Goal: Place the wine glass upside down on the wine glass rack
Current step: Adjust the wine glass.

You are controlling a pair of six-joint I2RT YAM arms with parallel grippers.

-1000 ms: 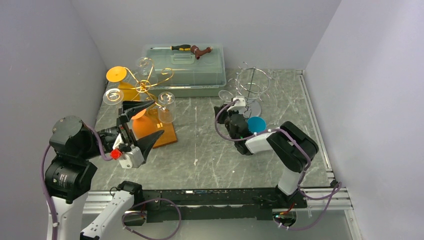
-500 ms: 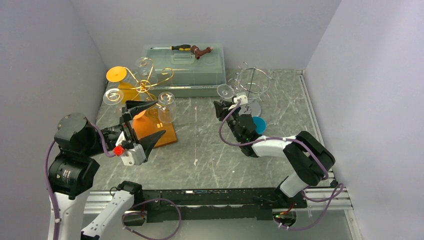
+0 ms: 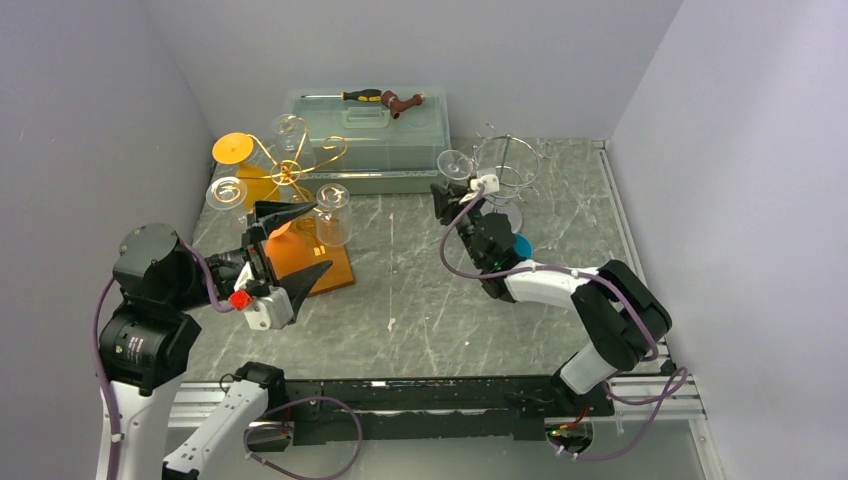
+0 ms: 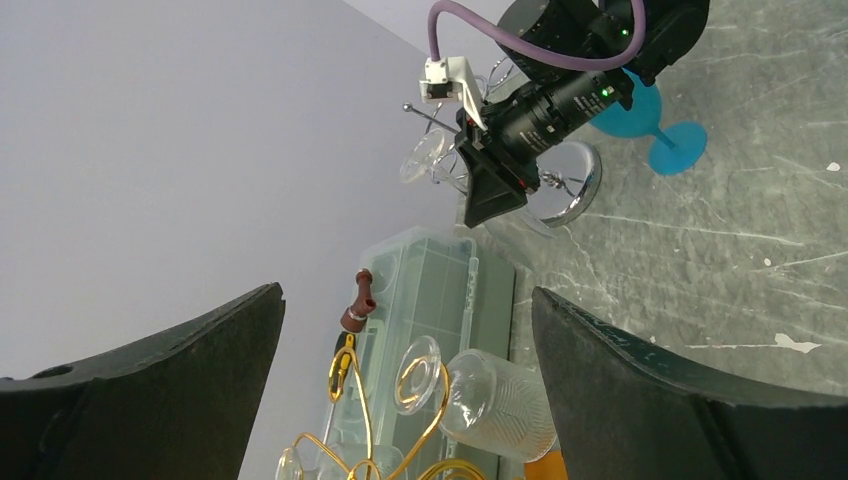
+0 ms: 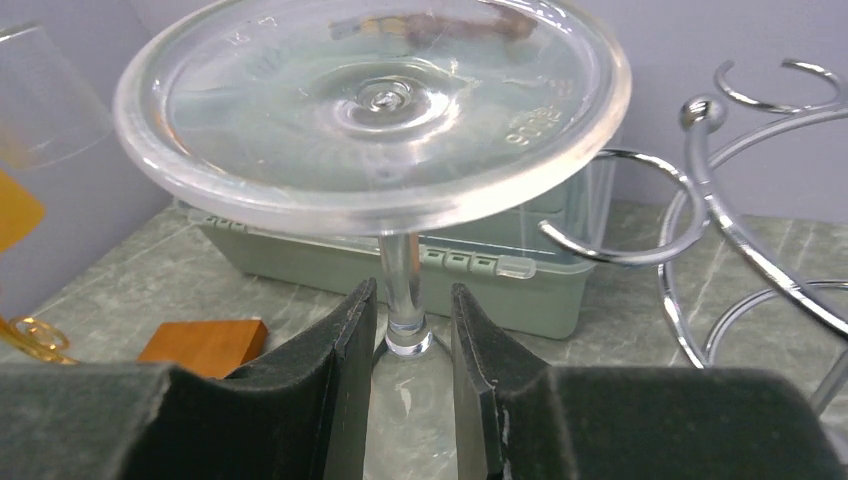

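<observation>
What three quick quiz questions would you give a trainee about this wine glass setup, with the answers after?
1. True or false: the right gripper is shut on the stem of the clear wine glass, with the glass's foot upward.
2. Multiple choice: what lies on the lid of the storage box? A) a screwdriver B) a spoon C) a sponge
3. Fill in the blank: the left gripper is ____ and holds nothing.

Key: 1 true; 2 A; 3 open.
</observation>
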